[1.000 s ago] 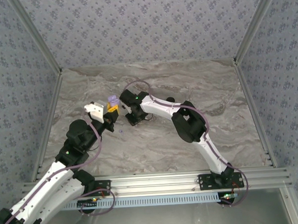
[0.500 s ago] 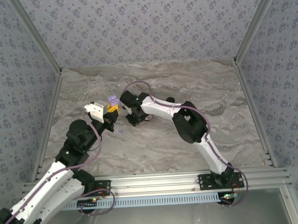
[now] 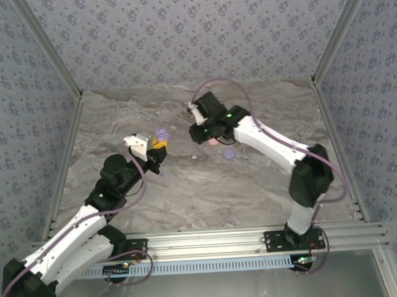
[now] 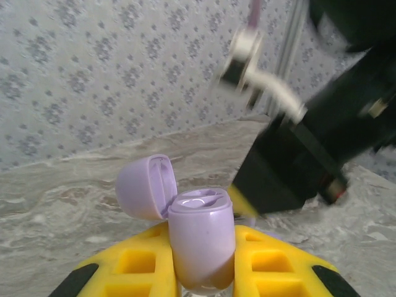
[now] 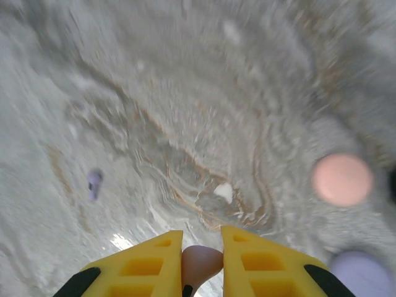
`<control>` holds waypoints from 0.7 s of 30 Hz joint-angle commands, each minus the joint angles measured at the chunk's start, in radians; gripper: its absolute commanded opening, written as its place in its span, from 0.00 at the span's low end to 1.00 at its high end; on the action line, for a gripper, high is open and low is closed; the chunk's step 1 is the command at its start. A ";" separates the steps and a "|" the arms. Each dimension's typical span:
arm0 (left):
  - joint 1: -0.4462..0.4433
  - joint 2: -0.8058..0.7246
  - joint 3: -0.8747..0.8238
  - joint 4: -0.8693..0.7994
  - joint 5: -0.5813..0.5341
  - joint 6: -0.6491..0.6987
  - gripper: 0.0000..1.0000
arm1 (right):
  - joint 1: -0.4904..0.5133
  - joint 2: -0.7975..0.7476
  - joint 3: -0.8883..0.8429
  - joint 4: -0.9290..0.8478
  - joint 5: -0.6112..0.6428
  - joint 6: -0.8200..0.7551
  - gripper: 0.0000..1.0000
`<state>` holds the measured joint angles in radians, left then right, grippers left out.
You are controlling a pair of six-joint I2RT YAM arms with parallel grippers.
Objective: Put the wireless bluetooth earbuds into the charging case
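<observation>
**Right gripper is pinching the pink earbud, to the right of the open case**

The left gripper (image 4: 201,240) is holding the case (image 4: 198,216) above the table (image 3: 254,199). Its yellow jaws are pressing on the two sides of the lavender body. The case is standing upright between them and is rising past the fingertips. The lid (image 4: 146,185) is open and is leaning back to the left of the case mouth.

The right gripper (image 5: 202,236) is hovering to the right of the case, apart from it, and is pointing down at the table. Its jaws are closing on the pink earbud (image 5: 199,263). The earbud is sitting deep between the two yellow fingers, below their tips, and its rounded end is showing in the gap. It is not touching the case.

The lavender earbud (image 5: 94,184) is lying on the table, on the near side of the case, and no jaw is touching it. A small white bit (image 5: 223,192) is lying on the table between the case and the discs; I cannot tell what it is. The pink disc (image 5: 341,179) and the lavender disc (image 5: 362,272) are lying flat on the table to the right of the case, near the right gripper.
</observation>
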<state>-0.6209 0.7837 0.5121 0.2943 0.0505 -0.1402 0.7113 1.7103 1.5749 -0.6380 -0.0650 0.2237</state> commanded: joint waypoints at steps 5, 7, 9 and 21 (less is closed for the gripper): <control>-0.007 0.140 0.051 0.216 0.175 -0.038 0.00 | -0.005 -0.220 -0.089 0.139 -0.025 0.101 0.20; -0.015 0.181 0.068 0.251 0.209 -0.043 0.00 | 0.004 -0.257 -0.098 0.162 -0.030 0.116 0.20; -0.024 0.215 0.083 0.276 0.229 -0.046 0.00 | 0.021 -0.282 -0.103 0.176 -0.019 0.124 0.20; -0.068 0.299 0.119 0.347 0.259 -0.059 0.00 | 0.098 -0.310 -0.139 0.230 0.080 0.132 0.20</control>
<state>-0.6819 1.0813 0.5953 0.5804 0.2817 -0.1921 0.8040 1.4158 1.4494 -0.4351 -0.0193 0.3340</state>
